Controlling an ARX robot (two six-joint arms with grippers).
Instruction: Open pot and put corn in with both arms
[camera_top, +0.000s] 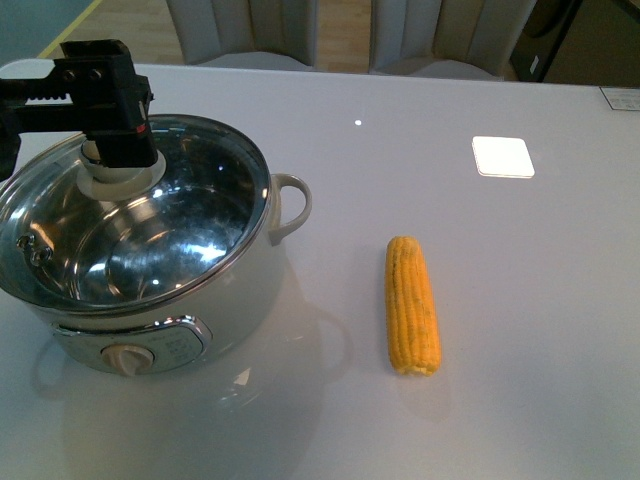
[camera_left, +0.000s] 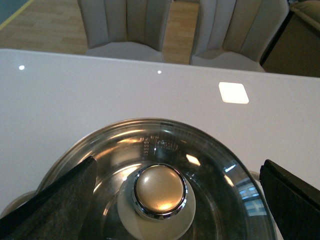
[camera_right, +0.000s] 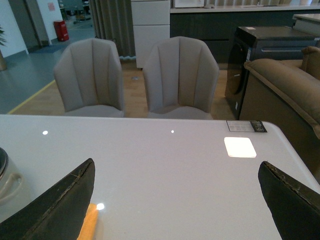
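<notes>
Step in hand: opening the pot (camera_top: 250, 290); judged to be the approach to the lid (camera_top: 190, 210), which is not yet lifted.
Pot: stands at the left of the worktop (camera_top: 520, 300), dial (camera_top: 125, 358) facing the robot.
Lid: glass, lying on the steel rim; it closes the bowl, so it must come off before any loading.
Knob (camera_left: 160, 190): at the lid centre, the only part made for lifting.
Left gripper (camera_top: 122, 150): directly above the knob. The left wrist view shows its fingers (camera_left: 55, 200) spread wide, one on each side of the knob and clear of it. Released, grasping nothing. This straddling pose lets the fingers close on the knob from both sides.
Right gripper (camera_right: 176, 163): out of the front view. Its own wrist view shows the fingers spread with only bare worktop between them. Released and empty, presumably parked until the pot is open.
Corn (camera_top: 412, 305): lies flat on the worktop to the right of the pot, well apart from it, long axis running away from the robot. Its end shows in the right wrist view beside one finger, so it lies on the right arm's side.
Division of work: left arm suits the lid, right arm the corn, judged by which side each lies on.
Risk: the smooth, rounded knob may slip from a shallow grip.
Progress: early; pot closed, corn untouched.
</notes>
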